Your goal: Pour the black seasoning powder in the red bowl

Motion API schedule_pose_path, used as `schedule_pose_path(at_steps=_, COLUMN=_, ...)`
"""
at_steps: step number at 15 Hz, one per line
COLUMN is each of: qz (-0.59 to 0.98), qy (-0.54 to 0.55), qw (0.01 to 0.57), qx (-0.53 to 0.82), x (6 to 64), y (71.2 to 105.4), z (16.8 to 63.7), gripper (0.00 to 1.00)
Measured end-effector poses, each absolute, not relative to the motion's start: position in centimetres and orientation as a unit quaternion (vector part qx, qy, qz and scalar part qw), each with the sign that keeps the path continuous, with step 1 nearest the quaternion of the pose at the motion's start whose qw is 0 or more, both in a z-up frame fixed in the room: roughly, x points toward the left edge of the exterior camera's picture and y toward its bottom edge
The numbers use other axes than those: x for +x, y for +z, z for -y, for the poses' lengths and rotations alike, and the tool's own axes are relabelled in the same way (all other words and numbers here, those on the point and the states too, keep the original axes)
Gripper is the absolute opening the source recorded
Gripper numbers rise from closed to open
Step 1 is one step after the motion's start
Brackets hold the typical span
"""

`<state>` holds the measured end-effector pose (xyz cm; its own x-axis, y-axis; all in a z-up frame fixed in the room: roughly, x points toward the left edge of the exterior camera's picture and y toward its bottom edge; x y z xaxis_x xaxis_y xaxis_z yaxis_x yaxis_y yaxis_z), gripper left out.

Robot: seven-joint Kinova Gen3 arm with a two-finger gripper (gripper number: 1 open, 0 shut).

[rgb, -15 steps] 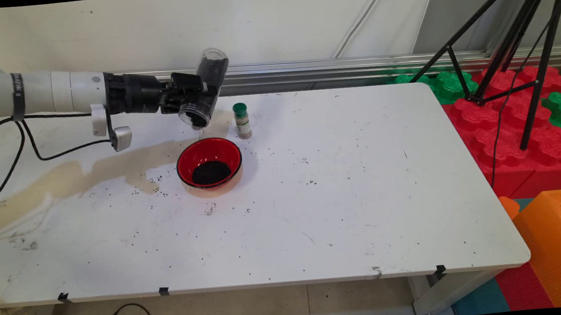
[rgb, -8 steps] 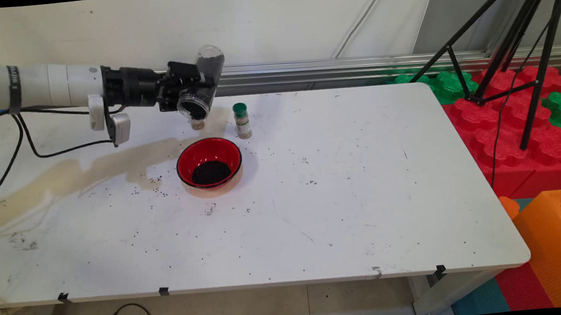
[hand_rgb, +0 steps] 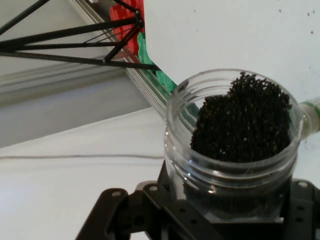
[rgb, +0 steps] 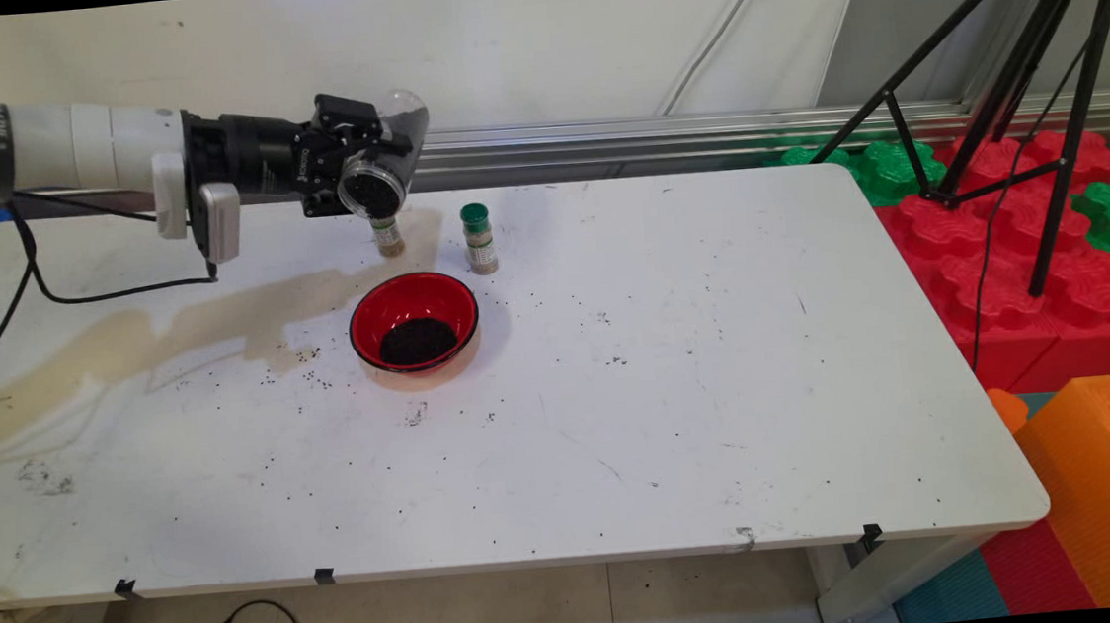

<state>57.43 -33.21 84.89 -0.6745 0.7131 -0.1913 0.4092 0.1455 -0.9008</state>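
Note:
My gripper (rgb: pixel 375 162) is shut on a clear plastic jar (rgb: pixel 383 167) of black seeds, held nearly level above the table's back edge, left of centre, its open mouth facing the camera. In the hand view the jar (hand_rgb: pixel 232 145) fills the lower right between the black linkage, seeds heaped against one side. A red bowl (rgb: pixel 414 321) with a pile of black seeds stands on the table below and slightly right of the jar. A small spice bottle (rgb: pixel 388 235) stands just under the jar, partly hidden. A green-capped spice bottle (rgb: pixel 479 239) stands behind the bowl.
Black seeds lie scattered on the white table (rgb: pixel 670 392) around the bowl, and the arm's brownish shadow (rgb: pixel 170 332) spreads across its left side. A black tripod (rgb: pixel 1023 96) and red, green and orange foam blocks (rgb: pixel 1025 245) stand off the right edge.
The jar has tipped back from its downward pouring tilt toward level and moved up and left, away from the bowl. The seed stream has stopped. The small bottle behind it has come into view.

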Motion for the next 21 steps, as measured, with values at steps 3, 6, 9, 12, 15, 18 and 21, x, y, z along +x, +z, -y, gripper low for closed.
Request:
schedule_pose_path(at_steps=3, qz=0.763, qy=0.521, qw=0.17, qx=-0.344, x=57.7, y=85.9, z=32.9, gripper=0.0)
schedule_pose_path(at_steps=6, qz=0.783, qy=0.504, qw=0.204, qx=-0.304, x=57.9, y=87.0, z=32.4, gripper=0.0)
schedule_pose_path(at_steps=9, qz=0.802, qy=0.481, qw=0.243, qx=-0.259, x=58.2, y=88.2, z=31.7, gripper=0.0)
schedule_pose_path(at_steps=12, qz=0.817, qy=0.459, qw=0.277, qx=-0.213, x=58.5, y=89.0, z=31.2, gripper=0.0)
schedule_pose_path(at_steps=15, qz=0.834, qy=0.427, qw=0.319, qx=-0.143, x=59.5, y=89.7, z=30.6, gripper=0.0)
schedule_pose_path(at_steps=18, qz=0.843, qy=0.397, qw=0.352, qx=-0.082, x=60.6, y=89.9, z=30.1, gripper=0.0)
schedule_pose_path(at_steps=21, qz=0.848, qy=0.365, qw=0.384, qx=-0.013, x=62.0, y=89.8, z=29.5, gripper=0.0)
